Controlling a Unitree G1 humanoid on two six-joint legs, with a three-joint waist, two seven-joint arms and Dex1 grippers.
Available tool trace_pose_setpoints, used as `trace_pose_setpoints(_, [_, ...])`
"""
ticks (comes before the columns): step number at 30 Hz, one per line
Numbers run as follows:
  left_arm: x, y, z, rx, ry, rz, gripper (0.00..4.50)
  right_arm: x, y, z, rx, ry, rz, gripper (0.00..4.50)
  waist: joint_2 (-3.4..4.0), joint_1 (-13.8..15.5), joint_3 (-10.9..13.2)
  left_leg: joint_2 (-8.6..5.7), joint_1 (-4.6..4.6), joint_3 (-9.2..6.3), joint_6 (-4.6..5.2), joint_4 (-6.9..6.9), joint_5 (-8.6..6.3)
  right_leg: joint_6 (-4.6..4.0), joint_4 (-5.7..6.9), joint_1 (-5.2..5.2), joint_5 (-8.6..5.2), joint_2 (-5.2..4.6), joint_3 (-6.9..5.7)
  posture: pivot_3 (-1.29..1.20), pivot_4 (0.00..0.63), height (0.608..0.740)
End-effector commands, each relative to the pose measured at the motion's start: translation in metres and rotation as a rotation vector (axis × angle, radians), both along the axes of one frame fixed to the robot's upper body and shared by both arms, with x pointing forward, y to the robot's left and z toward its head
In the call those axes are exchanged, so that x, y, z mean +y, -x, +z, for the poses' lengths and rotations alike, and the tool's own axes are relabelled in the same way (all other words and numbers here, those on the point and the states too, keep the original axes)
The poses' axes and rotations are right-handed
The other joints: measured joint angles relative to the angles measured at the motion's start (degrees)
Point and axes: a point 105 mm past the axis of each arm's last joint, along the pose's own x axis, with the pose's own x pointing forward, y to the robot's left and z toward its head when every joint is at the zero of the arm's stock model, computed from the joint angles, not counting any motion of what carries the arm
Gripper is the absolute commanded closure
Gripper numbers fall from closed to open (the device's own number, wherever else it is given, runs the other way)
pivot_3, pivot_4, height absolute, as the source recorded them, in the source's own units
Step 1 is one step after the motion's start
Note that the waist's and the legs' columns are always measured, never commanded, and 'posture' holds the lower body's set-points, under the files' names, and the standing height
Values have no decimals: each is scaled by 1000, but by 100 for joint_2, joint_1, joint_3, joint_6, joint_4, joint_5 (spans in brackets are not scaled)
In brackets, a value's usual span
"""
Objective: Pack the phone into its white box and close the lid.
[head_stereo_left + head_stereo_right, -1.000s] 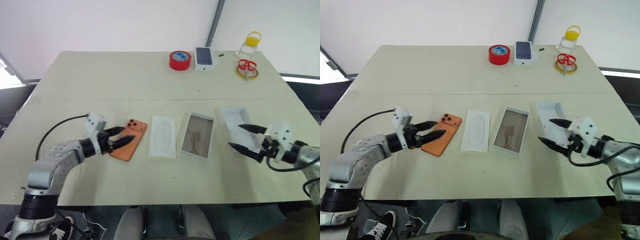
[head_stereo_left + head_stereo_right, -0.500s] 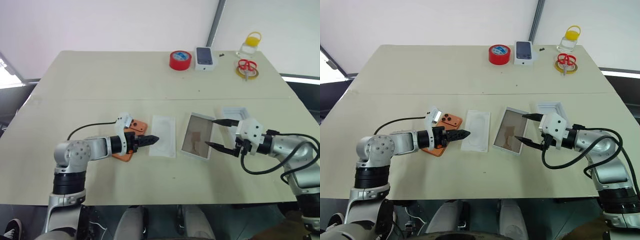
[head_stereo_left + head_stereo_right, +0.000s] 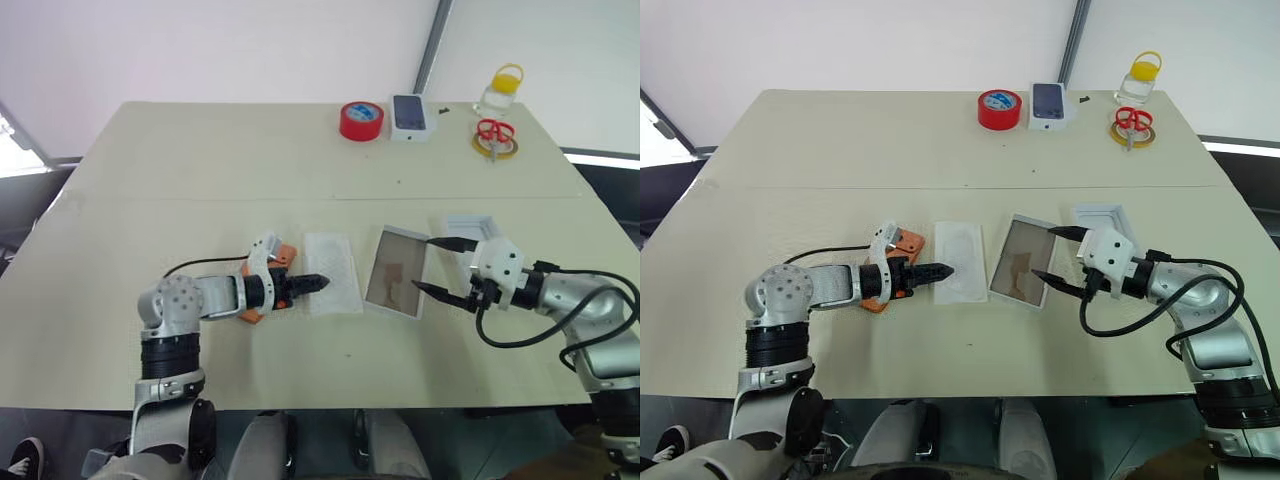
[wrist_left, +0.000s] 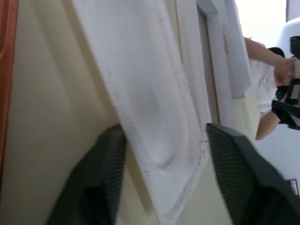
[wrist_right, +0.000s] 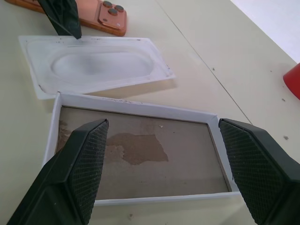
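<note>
Phone [image 3: 902, 243] lies unpacked on the table [image 3: 940, 150] behind the left gripper [image 3: 940, 270], whose fingers have narrowed around the white insert sheet [image 3: 962, 261], while the right gripper's [image 3: 1052, 256] fingers hang apart over the white box [image 3: 1022, 274].

A red tape roll [image 3: 360, 121], small phone box [image 3: 409, 117], scissors [image 3: 491, 132] and jar [image 3: 499, 89] line the table's [image 3: 200, 170] far edge; an insert sheet [image 3: 333, 287] lies nearer.

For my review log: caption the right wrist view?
Open right tool straddles the empty white box; insert sheet and phone beyond.
</note>
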Motion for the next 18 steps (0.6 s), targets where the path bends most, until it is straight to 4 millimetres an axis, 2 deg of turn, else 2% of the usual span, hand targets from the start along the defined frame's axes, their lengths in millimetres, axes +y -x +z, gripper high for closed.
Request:
trace_pose_setpoints(1, [0,1,-6,29,2,8,3894,8,4,7,-32,17,40,534,2,7,-2,0,0,0,0,0,0,0,0,0,0,0,0,0,150,740])
trace_pose_setpoints(2, [0,2,-6,32,9,6,4475,9,6,3,-22,35,53,534,5,10,-5,0,3,0,0,0,0,0,0,3,0,-1,0,0,150,740])
trace_pose_setpoints(7, [1,-1,-3,32,32,32,4475,20,19,-14,55,73,123,534,5,0,-5,1,20,2,0,-2,0,-1,-1,16,-1,0,2,0,150,740])
trace_pose_setpoints(11, [2,-6,12,9,88,54,4475,23,26,-29,136,111,160,534,3,0,-4,1,21,2,0,-2,0,-1,0,18,-1,0,2,0,150,740])
trace_pose_setpoints(17, [16,-21,36,-52,139,130,4475,23,22,-52,261,194,144,534,-4,0,0,2,18,1,0,-2,0,-1,-1,15,-1,1,1,0,150,740])
trace_pose_setpoints(18, [17,-23,42,-82,141,136,4500,25,22,-54,286,186,146,798,-5,-1,1,2,18,1,0,-2,0,-1,-1,15,-1,1,1,0,150,740])
